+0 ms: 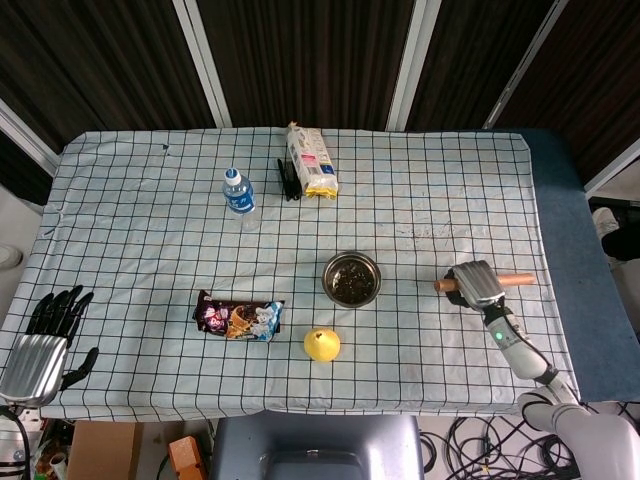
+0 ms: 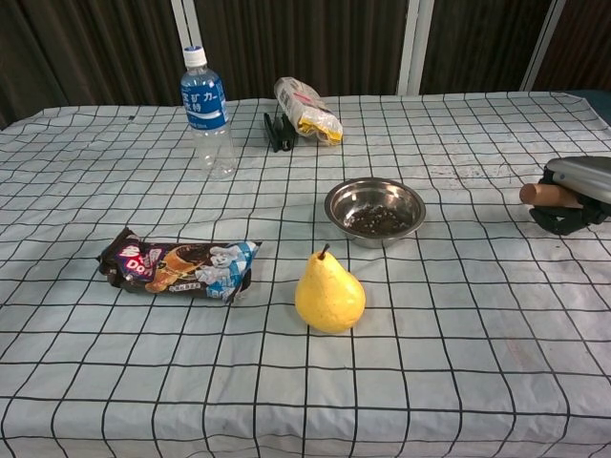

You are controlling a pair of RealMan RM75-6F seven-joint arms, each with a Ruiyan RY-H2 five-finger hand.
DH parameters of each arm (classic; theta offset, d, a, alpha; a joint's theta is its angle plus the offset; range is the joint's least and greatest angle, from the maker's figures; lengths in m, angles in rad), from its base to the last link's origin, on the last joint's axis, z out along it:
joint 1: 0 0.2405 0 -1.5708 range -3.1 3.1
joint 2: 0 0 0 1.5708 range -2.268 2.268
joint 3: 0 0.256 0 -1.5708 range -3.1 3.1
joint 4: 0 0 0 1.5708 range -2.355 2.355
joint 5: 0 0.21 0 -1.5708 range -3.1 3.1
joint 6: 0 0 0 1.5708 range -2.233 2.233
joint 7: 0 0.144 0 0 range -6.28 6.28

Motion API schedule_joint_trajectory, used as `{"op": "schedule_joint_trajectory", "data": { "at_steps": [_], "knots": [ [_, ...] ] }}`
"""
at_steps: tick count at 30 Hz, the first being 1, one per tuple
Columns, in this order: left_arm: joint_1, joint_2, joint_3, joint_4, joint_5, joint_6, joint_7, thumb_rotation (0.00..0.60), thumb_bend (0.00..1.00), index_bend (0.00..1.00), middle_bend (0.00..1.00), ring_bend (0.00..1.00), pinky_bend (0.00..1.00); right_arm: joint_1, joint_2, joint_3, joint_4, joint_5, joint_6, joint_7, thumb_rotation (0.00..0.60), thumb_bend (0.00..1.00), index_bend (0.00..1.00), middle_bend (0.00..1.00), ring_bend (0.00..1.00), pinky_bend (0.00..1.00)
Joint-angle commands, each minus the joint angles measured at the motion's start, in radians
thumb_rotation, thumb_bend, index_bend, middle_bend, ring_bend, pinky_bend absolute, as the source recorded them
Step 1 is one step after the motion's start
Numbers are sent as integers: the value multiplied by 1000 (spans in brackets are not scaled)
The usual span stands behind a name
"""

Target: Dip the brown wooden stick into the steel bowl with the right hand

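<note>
Low over the checked tablecloth [image 1: 150,200], well to the right of the steel bowl [image 1: 351,279]: right hand [image 1: 476,285] wrapped around the brown wooden stick [image 1: 519,280], held roughly level, both ends poking out past the fingers. Best lowered level onto the cloth right of the bowl (dark bits in the bottom) and let go, clear of the rim and of the pear [image 2: 328,294] just in front of it. Off the table's front-left corner, left hand [image 1: 40,345] idle, fingers spread, holding nothing. Further back: water bottle [image 2: 207,112], yellow snack bag [image 2: 307,111], black clip [image 2: 277,133]; nearer, a dark snack wrapper [image 2: 180,267]. Behind all, dark panelled walls with pale uprights.
</note>
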Motion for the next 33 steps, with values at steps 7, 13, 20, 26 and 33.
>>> {"op": "schedule_joint_trajectory", "data": {
  "at_steps": [7, 13, 20, 26, 33],
  "knots": [
    [0, 0, -1, -1, -4, -1, 0, 600, 355, 0, 0, 0, 0, -5, 20, 8, -23, -1, 7, 9, 550, 556, 215, 300, 302, 432],
    [0, 2, 3, -1, 2, 1, -4, 600, 354, 0, 0, 0, 0, -23, 77, 10, -103, 2, 23, -66, 465, 419, 62, 115, 157, 382],
    [-1, 4, 4, -2, 2, -2, -8, 600, 354, 0, 0, 0, 0, -20, 148, 11, -232, 24, -32, -191, 435, 241, 0, 13, 71, 305],
    [0, 6, 2, -1, -2, -1, -15, 600, 355, 0, 0, 0, 0, -31, 227, 21, -365, 38, -25, -264, 407, 210, 0, 0, 18, 239],
    [8, 3, -1, -1, -3, 15, 1, 600, 356, 0, 0, 0, 0, -208, 538, -2, -875, 10, 294, -515, 398, 211, 0, 0, 0, 87]
  ]
}}
